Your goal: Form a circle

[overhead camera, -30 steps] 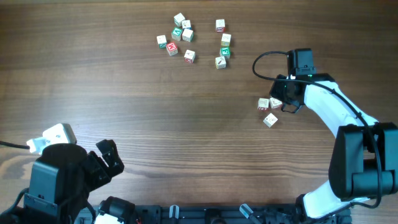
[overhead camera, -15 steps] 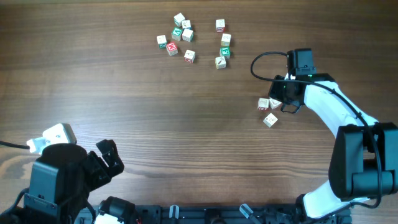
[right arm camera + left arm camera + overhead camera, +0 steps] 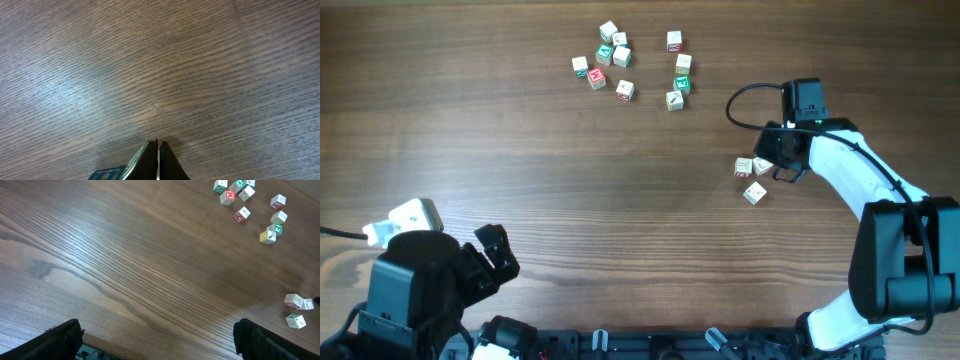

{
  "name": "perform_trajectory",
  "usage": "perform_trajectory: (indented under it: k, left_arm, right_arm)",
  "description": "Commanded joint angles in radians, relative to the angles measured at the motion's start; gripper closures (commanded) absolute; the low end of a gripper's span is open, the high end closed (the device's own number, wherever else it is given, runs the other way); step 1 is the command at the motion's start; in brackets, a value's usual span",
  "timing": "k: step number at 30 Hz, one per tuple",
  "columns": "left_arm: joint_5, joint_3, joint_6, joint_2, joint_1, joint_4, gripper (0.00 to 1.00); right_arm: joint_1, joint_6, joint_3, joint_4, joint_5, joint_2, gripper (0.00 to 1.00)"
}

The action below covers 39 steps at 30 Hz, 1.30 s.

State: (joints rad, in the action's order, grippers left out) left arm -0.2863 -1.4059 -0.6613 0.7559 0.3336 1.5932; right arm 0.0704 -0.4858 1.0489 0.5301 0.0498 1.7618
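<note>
wood-grain table (image 3: 520,150) holds scattered cubes (image 3: 620,60); right gripper (image 3: 157,150) closed empty, left gripper (image 3: 498,253) seemingly spread wide.

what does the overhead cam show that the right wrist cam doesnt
Only overhead: the full set of tiny pale wooden cubes with red or green faces, a loose cluster toward the far side and three beside the right gripper, plus the left gripper and both arms. Only right wrist: a close look at that gripper's fingers, pressed shut with nothing between them. Both: the brown wooden table and at least part of one cube.
</note>
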Motion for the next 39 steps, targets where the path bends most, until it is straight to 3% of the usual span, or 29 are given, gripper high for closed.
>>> perform_trajectory:
  k: [1,8,14,20,23,25,26,35,39]
  left_arm:
    - [0.005,0.0,-0.013,0.002,-0.005,-0.002,0.0]
    - [0.005,0.0,-0.013,0.002,-0.005,-0.002,0.0]
    - [0.005,0.0,-0.013,0.002,-0.005,-0.002,0.0]
    - [0.005,0.0,-0.013,0.002,-0.005,-0.002,0.0]
    - [0.005,0.0,-0.013,0.002,-0.005,-0.002,0.0]
    - [0.005,0.0,-0.013,0.002,-0.005,-0.002,0.0]
    - [0.005,0.0,-0.013,0.002,-0.005,-0.002,0.0]
    - [0.005,0.0,-0.013,0.002,-0.005,-0.002,0.0]
    - [0.005,0.0,-0.013,0.002,-0.005,-0.002,0.0]
  right_arm:
    - [0.0,-0.033,0.013,0.033,0.072,0.015,0.96]
    - [-0.006,-0.176,0.026,0.243,0.175,0.011,0.96]
    - [-0.006,-0.09,0.023,0.379,-0.221,0.011,0.96]
    - [-0.006,-0.062,0.023,0.47,-0.237,0.011,0.96]
    - [-0.006,0.074,0.023,0.463,-0.227,0.011,0.74]
    - [-0.006,0.142,0.023,0.455,-0.218,0.011,0.4]
    - [-0.006,0.146,0.023,0.453,-0.206,0.011,0.34]
    - [0.02,0.193,0.023,0.455,-0.239,0.002,0.32]
    - [0.049,0.085,0.023,0.461,-0.246,-0.103,0.25]
